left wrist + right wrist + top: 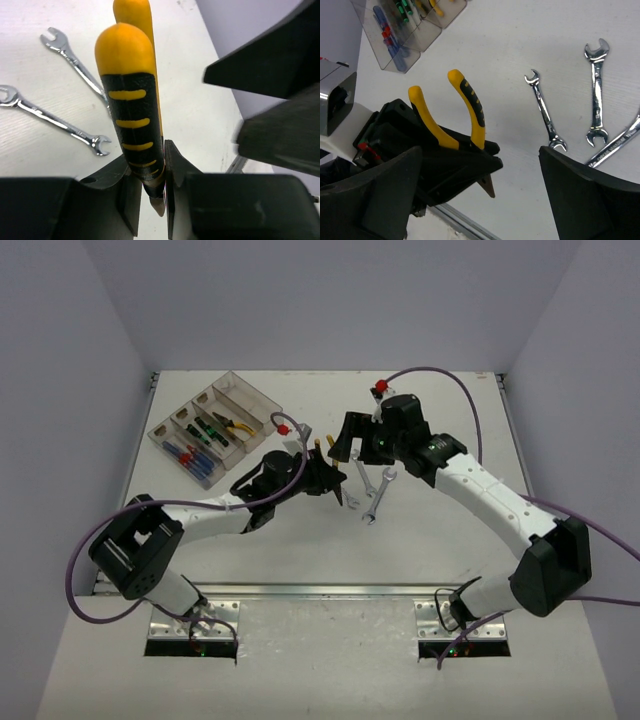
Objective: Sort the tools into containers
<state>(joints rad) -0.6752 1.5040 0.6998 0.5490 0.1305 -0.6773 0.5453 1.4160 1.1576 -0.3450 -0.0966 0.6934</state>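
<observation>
While the pliers [131, 100] hang over the table [420, 540], we see our left gripper [150, 175] clamped on them near the head, with the handles sticking out beyond it. Our right gripper [480, 200] is spread wide just beside, holding nothing. Three wrenches [546, 112] lie flat nearby, and the bins [250, 398] sit well apart.

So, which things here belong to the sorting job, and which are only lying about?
Job: pliers in the left gripper; three wrenches on the table; clear bins holding screwdrivers and another pair of pliers.
Not the job: purple cables; metal base plates.
</observation>
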